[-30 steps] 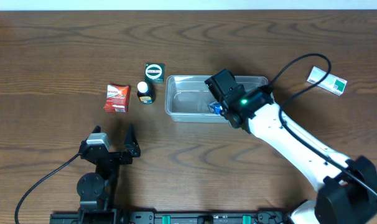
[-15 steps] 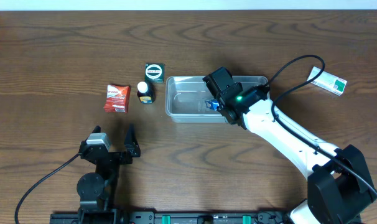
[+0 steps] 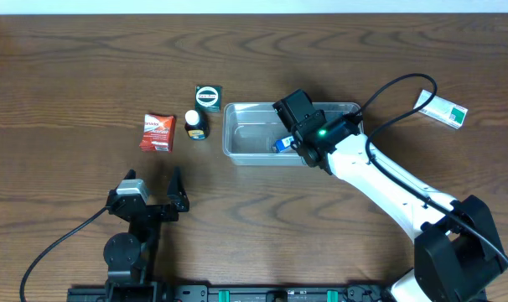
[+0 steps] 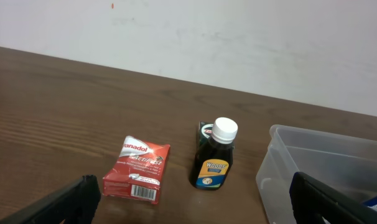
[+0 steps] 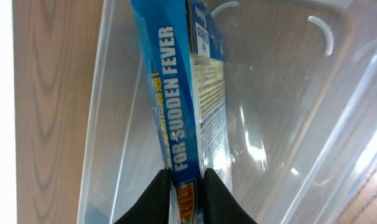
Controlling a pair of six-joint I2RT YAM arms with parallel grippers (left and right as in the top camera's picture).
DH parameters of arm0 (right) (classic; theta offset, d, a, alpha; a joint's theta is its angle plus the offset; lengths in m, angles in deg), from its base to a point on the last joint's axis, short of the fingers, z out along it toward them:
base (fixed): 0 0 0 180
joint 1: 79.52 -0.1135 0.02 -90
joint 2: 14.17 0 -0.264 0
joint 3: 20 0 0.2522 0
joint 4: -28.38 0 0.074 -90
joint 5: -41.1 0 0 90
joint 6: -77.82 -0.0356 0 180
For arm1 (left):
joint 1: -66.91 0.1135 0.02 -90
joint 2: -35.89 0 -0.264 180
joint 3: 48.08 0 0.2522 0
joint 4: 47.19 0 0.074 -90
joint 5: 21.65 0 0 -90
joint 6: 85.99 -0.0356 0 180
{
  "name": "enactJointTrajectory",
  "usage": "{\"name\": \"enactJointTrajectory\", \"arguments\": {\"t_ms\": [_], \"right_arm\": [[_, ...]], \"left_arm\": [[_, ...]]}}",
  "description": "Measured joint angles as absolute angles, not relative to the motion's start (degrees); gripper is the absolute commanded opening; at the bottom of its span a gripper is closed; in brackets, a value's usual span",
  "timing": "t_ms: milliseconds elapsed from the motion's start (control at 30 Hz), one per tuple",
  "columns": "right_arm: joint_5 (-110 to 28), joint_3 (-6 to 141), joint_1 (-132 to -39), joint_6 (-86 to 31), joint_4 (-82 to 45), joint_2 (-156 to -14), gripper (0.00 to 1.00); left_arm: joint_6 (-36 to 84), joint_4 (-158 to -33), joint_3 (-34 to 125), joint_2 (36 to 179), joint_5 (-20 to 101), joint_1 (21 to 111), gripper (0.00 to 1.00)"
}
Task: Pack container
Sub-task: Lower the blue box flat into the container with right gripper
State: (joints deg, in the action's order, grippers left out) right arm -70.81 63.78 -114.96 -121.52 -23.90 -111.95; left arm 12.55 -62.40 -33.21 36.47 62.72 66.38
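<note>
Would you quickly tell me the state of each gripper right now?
Left gripper: open, empty.
Right gripper: part open, letting go of the blue box, over the container.

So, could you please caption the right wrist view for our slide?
Right end effector releases a blue-and-white carton inside the clear plastic rectangular container.

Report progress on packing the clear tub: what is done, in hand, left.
Done: the blue carton is in the container. In hand: the right gripper is letting go of the blue carton, down inside the container. Left: the red box, dark bottle, green box and white-and-green box lie on the table outside it. The left gripper sits open, holding nothing.
</note>
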Motion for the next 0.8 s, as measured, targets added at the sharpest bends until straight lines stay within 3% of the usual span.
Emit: {"name": "enactJointTrajectory", "arguments": {"t_ms": [400,533,567,600,667,800], "right_arm": [[-66.57,63.8,-114.98,-110.85,-23.64,-110.77,0.11],[-65.04,63.78,-115.01,-99.82,-23.58,-107.05,0.22],[-64.27,63.78,-115.01,-94.92,-23.64,-105.48,0.29],[-63.53,63.78,-115.01,-90.35,-23.66,-103.82,0.46],[-62.35,63.82,-115.01,-81.41,-24.34,-100.48,0.53],[-61.54,63.93,-115.01,-69.39,-26.88,-96.43,0.85]], "left_arm": [[12.53,-62.4,-33.21,36.47,62.72,66.38,0.98],[12.55,-62.4,-33.21,36.47,62.72,66.4,0.98],[12.53,-62.4,-33.21,36.47,62.72,66.4,0.98],[12.55,-62.38,-33.21,36.47,62.72,66.4,0.98],[12.55,-62.4,-33.21,36.47,62.7,66.4,0.98],[12.53,-62.38,-33.21,36.47,62.72,66.38,0.98]]}}
